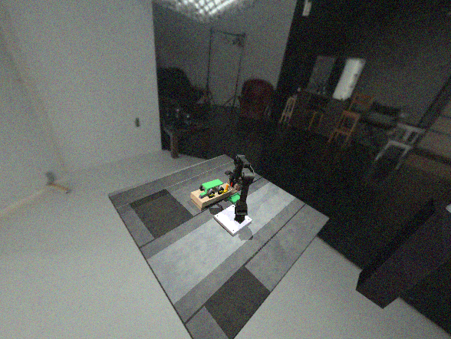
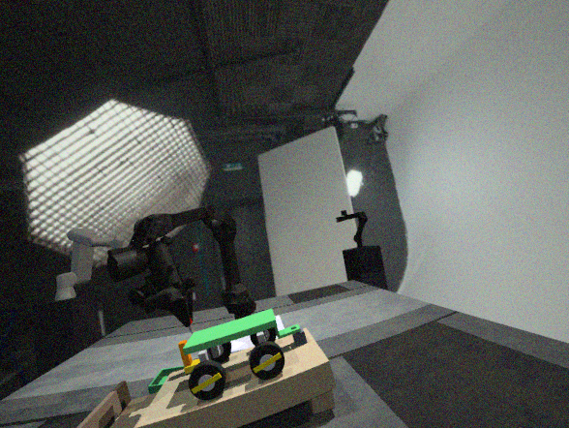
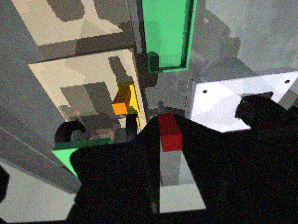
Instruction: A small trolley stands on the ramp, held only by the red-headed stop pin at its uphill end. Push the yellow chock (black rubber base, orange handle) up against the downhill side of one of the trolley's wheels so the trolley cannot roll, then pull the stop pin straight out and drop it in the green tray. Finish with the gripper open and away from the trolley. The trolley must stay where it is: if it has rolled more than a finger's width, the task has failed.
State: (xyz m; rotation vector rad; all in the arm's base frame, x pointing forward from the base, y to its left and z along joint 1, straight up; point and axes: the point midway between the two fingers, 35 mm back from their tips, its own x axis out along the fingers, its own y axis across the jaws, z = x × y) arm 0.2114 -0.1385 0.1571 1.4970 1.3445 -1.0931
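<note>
My gripper (image 1: 232,185) (image 2: 190,323) (image 3: 164,119) is shut on the red-headed stop pin; its red head shows between the fingers in the wrist view. It hangs in the air near the ramp's downhill part, and the green tray (image 1: 235,199) (image 3: 169,35) lies ahead in the wrist view. The trolley with a green top (image 1: 212,185) (image 2: 232,331) stands on the wooden ramp (image 1: 202,203) (image 2: 314,357) (image 3: 80,67). The chock with orange handle (image 1: 226,188) (image 2: 184,352) (image 3: 120,108) stands on the ramp at the downhill wheel on the tray side; exact contact is hard to see.
The white base plate (image 1: 226,221) (image 3: 215,111) of the arm lies beside the ramp and tray. A wooden board (image 2: 107,406) stands at the ramp's downhill end. The tray lies close along the ramp's side.
</note>
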